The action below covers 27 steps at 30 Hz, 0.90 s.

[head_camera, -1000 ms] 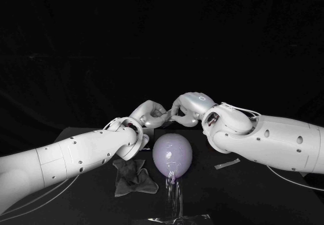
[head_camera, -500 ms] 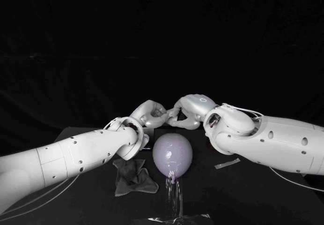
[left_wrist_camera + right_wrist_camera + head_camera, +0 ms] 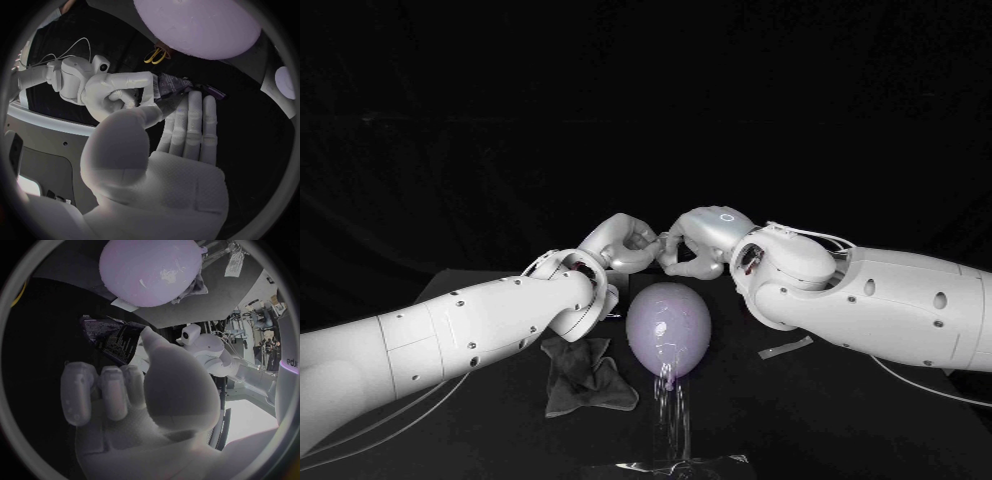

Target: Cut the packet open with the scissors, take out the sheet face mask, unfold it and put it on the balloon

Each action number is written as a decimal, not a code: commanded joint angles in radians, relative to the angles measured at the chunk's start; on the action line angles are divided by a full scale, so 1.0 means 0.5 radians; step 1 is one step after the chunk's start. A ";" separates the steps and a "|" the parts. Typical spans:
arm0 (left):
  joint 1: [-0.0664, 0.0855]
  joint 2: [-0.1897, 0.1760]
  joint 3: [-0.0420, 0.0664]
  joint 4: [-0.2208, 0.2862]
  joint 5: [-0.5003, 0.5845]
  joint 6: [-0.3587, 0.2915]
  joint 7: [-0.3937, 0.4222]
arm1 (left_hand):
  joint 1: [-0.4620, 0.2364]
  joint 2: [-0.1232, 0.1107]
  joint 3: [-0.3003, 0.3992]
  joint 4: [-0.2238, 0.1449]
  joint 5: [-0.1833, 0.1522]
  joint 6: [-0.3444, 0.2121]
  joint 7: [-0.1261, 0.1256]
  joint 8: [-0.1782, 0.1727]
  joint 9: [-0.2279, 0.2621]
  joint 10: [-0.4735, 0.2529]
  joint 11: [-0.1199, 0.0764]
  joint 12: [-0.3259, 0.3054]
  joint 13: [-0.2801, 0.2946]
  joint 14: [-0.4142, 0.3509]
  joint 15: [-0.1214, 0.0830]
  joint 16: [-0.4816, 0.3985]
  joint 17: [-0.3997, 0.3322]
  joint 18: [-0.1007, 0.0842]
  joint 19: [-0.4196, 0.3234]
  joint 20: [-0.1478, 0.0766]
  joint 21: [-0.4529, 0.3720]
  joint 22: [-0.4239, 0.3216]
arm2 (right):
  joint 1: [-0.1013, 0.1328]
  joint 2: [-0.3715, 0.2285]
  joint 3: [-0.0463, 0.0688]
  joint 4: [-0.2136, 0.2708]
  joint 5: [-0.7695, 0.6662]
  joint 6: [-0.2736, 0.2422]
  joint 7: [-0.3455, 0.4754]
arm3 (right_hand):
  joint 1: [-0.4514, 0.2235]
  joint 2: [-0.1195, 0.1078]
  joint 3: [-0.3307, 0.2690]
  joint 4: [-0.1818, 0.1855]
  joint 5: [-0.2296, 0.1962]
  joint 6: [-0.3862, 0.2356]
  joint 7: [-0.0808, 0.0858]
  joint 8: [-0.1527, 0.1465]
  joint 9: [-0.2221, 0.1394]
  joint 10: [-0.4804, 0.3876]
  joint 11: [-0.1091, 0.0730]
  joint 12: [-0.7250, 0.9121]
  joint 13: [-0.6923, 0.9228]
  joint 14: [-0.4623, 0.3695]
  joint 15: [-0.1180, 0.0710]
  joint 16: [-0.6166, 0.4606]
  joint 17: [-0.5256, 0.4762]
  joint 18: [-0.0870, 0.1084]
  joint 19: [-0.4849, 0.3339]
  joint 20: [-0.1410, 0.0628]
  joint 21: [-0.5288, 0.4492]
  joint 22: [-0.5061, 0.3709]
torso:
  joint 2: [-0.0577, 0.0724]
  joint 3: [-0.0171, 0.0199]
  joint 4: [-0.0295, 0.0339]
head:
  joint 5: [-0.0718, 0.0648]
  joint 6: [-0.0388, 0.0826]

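Smooth, glossy skin on balloon (image 3: 668, 328) (bright glints). Shiny printed foil, creased, on packet (image 3: 115, 337). Soft matt rumpled cloth (image 3: 586, 375). Matt black table (image 3: 848, 430). Satin silver on left hand (image 3: 625, 243), right hand (image 3: 697, 240). Glossy white shell, right arm (image 3: 877, 300).

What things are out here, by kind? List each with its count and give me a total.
Balloon: 1
Packet: 1
Scissors: 1
Grey cloth: 1
Pale strip: 1
Clear stand: 1
Mirror-like panel: 1
Total: 7
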 commanded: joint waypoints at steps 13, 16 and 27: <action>0.007 -0.008 0.007 0.055 0.115 -0.044 0.058 | 0.007 0.032 -0.001 0.012 0.009 0.005 0.001 0.022 0.092 0.010 -0.002 -0.005 0.003 -0.003 -0.013 -0.004 0.001 0.035 -0.019 0.005 0.008 0.003 | -0.014 0.018 -0.013 -0.015 -0.160 0.134 -0.021 | 0.169 0.062 0.109 0.009 0.154 0.072 -0.009 -0.043 0.000 0.175 0.005 0.018 0.468 0.209 0.004 0.013 0.527 0.001 0.050 0.008 0.014 0.424 | 0.000 0.0006 -0.001 | -0.007 -0.007; 0.007 -0.010 0.007 0.059 0.125 -0.047 0.065 | 0.007 0.033 -0.002 0.013 0.009 0.004 0.002 0.022 0.093 0.009 -0.002 -0.006 0.003 -0.003 -0.013 -0.004 0.001 0.035 -0.020 0.005 0.008 0.003 | -0.015 0.018 -0.014 -0.017 -0.169 0.164 -0.028 | 0.187 0.071 0.157 0.010 0.199 0.085 -0.011 -0.055 -0.006 0.179 0.002 0.024 0.473 0.209 0.002 0.013 0.527 0.000 0.053 0.004 0.018 0.427 | 0.000 0.0004 -0.001 | -0.008 -0.009; 0.007 -0.020 0.007 0.068 0.113 -0.049 0.099 | 0.008 0.035 -0.001 0.014 0.009 0.003 0.002 0.022 0.093 0.009 -0.001 -0.007 0.003 -0.004 -0.012 -0.005 0.001 0.036 -0.021 0.005 0.009 0.003 | -0.016 -0.010 -0.016 -0.012 -0.159 0.317 -0.044 | 0.168 0.123 0.367 0.022 0.343 0.095 -0.002 -0.121 -0.037 0.184 0.009 0.032 0.481 0.209 0.006 0.013 0.527 -0.002 0.058 0.001 0.020 0.433 | -0.001 0.0005 0.000 | -0.012 -0.015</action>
